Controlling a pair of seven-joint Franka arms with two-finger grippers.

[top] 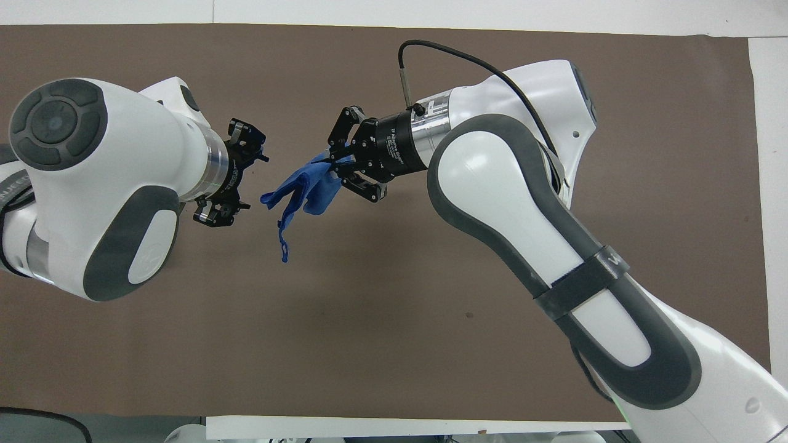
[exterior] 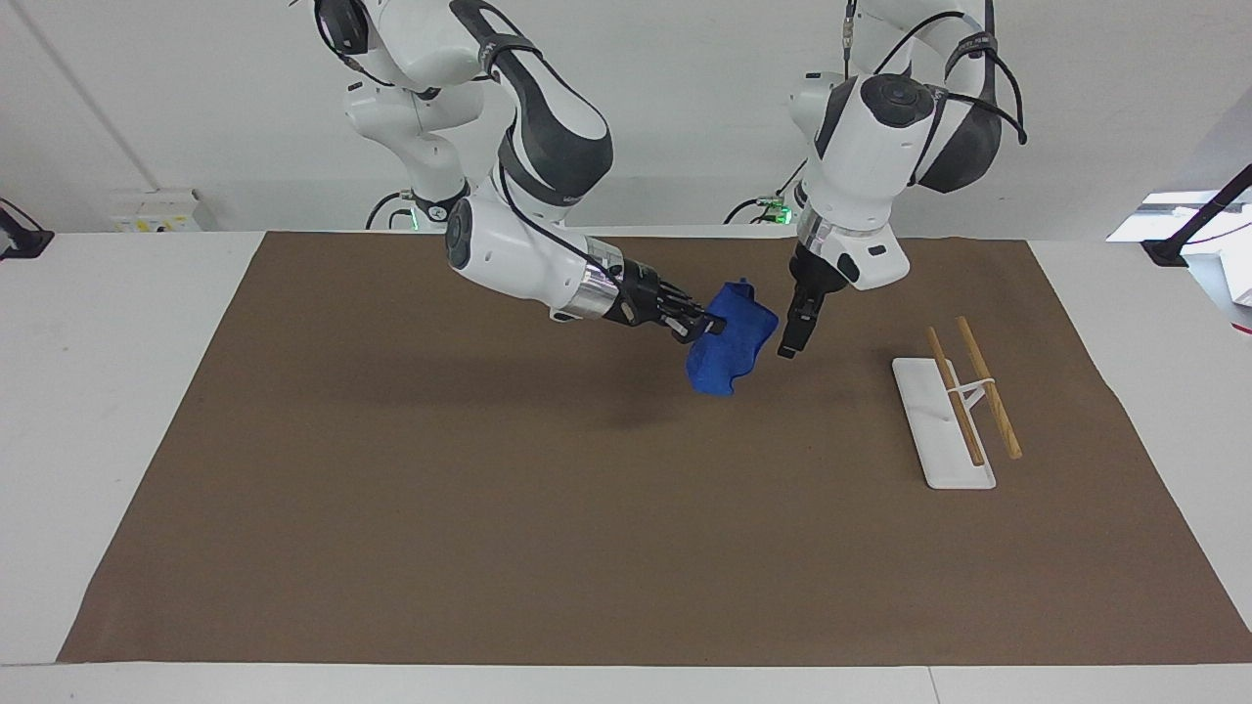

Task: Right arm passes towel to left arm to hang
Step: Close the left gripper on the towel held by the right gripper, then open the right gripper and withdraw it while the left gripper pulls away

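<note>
brown paper-like mat [exterior: 489,508] spread flat over a white table [exterior: 117,391], creased lightly at its edges; plain white wall [exterior: 685,117] above, a pale socket box [exterior: 156,210] where table meets wall toward the right arm's end. on the mat toward the left arm's end, a small rack [exterior: 954,411]: flat white oblong base, thin white upright, two slim wooden rods lying level and side by side.

right gripper [exterior: 699,326] up over the middle of the mat, clenched on the towel [exterior: 729,347]: soft royal-blue cloth, bunched and crumpled, hanging off the fingertips clear of the mat, with a thin strand trailing down from it in the overhead view [top: 284,240]. right arm [exterior: 528,225] glossy white with dark grey panels, a black cable looping at the wrist.

left gripper [exterior: 788,342] black, pointing down just beside the towel, apart from it, over the mat between towel and rack; fingers spread apart in the overhead view [top: 231,178], grasping nothing. left arm [exterior: 871,147] white, rounded, dark-panelled.
</note>
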